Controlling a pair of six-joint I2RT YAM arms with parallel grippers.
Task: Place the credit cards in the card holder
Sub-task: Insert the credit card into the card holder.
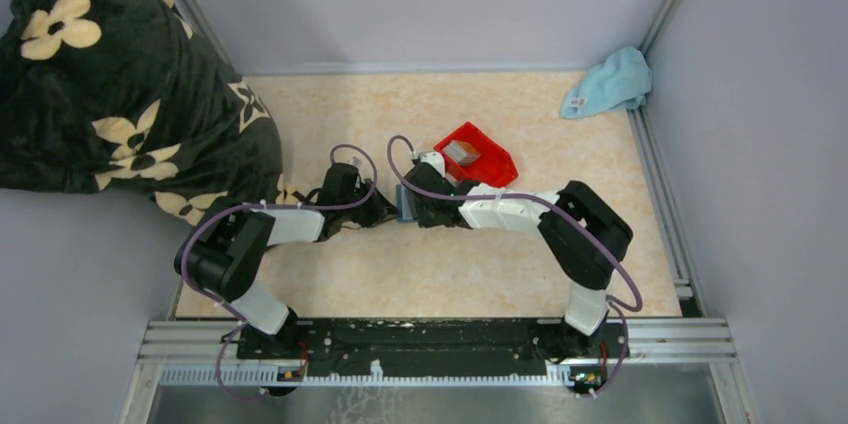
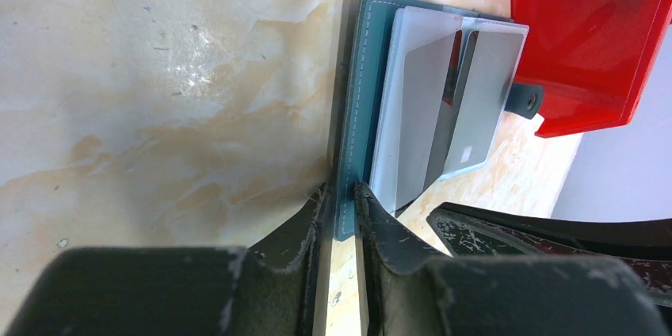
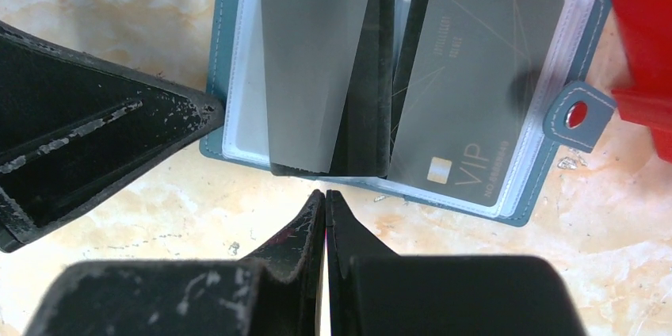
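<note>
The teal card holder [image 3: 215,74] lies open on the table with clear sleeves facing up. A grey credit card [image 3: 317,66] sits in the left sleeve, its near end just past the sleeve's edge. A second card [image 3: 475,82], marked VIP, fills the right sleeve. My left gripper [image 2: 342,193] is shut on the edge of the holder's teal cover [image 2: 357,98]. Just short of the left card's near end, my right gripper [image 3: 325,193] is shut with nothing in it. From above, both grippers meet at the holder [image 1: 404,202].
A red plastic bin [image 1: 490,159] stands right behind the holder, its snap tab [image 3: 578,114] close to the bin's wall. A light blue cloth [image 1: 610,82] lies at the back right. A black flowered blanket [image 1: 100,94] covers the left side.
</note>
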